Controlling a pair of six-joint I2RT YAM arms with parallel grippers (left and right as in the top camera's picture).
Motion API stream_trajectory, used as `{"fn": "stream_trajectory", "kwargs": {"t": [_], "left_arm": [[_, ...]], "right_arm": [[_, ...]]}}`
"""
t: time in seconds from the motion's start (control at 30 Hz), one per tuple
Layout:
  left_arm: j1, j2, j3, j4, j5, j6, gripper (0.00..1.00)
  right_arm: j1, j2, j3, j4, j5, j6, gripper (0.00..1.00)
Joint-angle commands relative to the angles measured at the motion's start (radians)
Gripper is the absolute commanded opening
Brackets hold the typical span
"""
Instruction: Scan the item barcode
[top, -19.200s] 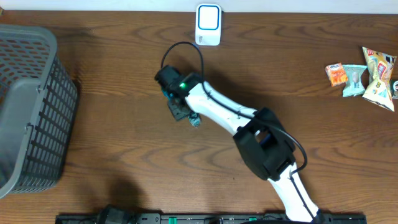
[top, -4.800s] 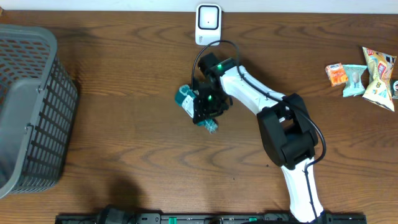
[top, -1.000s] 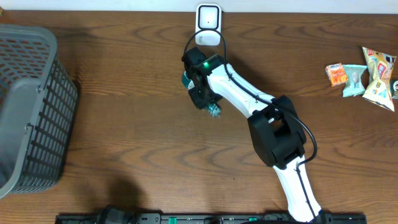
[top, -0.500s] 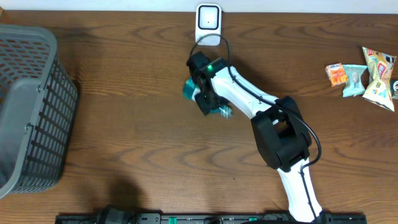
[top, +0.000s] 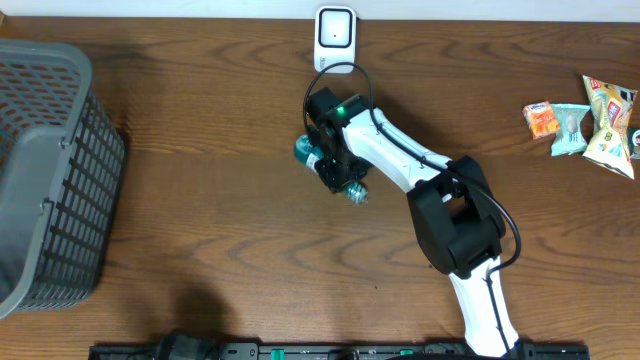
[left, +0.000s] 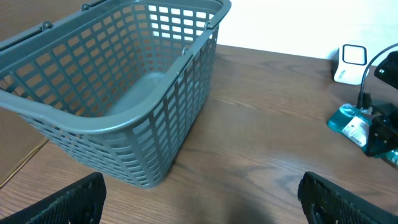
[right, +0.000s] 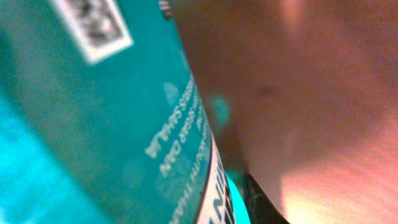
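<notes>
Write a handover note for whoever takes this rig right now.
Left gripper: open, empty, beside the basket.
Right gripper: closed on the teal bottle, just in front of the scanner.
Done: bottle in grip; its barcode label shows in the right wrist view.
Left: turn the barcode to the scanner; no scan confirmed.
Snack packs wait at far right.

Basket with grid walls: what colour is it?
The slotted plastic basket is grey, clearest in left wrist view.

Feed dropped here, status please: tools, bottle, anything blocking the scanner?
Left tool open, empty. Right tool shut on teal bottle, short of scanner. Only arm's cable between.
</notes>
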Motion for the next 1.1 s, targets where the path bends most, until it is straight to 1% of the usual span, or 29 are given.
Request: {"fn": "stream_trajectory", "kwargs": {"t": [0.0, 0.17, 0.2, 0.3, 0.37, 0.5, 0.57, 0.77, 0.87, 1.07], "left_arm": [[0.000, 0.006, 0.002, -0.078, -0.006, 0.017, 0.98], [0.000, 0.006, 0.002, -0.078, -0.006, 0.017, 0.98], [0.000, 0.006, 0.002, -0.078, -0.006, 0.017, 0.98], [0.000, 0.006, 0.002, -0.078, -0.006, 0.017, 0.98], [0.000, 0.006, 0.002, -0.078, -0.006, 0.017, 0.98], [0.000, 0.006, 0.002, -0.078, -0.006, 0.017, 0.98], [0.000, 0.006, 0.002, -0.078, -0.006, 0.017, 0.98], [0.000, 0.006, 0.002, -0.078, -0.006, 0.017, 0.98], [0.000, 0.006, 0.002, -0.078, -0.006, 0.017, 0.98], [0.000, 0.006, 0.002, -0.078, -0.006, 0.017, 0.98]], "right_arm": [[-0.013, 0.151, -0.019, -0.088, -0.225, -0.118, 0.01], [-0.080, 0.149, 0.095, -0.166, -0.512, -0.243, 0.01], [-0.104, 0.149, 0.114, -0.173, -0.661, -0.330, 0.01], [-0.141, 0.149, 0.118, -0.180, -0.896, -0.454, 0.01], [-0.158, 0.149, 0.118, -0.197, -0.987, -0.519, 0.01], [-0.179, 0.149, 0.118, -0.305, -1.153, -0.729, 0.01], [-0.186, 0.149, 0.118, -0.368, -1.174, -0.819, 0.01], [-0.201, 0.149, 0.120, -0.595, -1.157, -1.052, 0.02], [-0.207, 0.147, 0.121, -0.599, -1.097, -1.008, 0.02], [-0.217, 0.122, 0.124, -0.598, -1.026, -0.975, 0.02]]}}
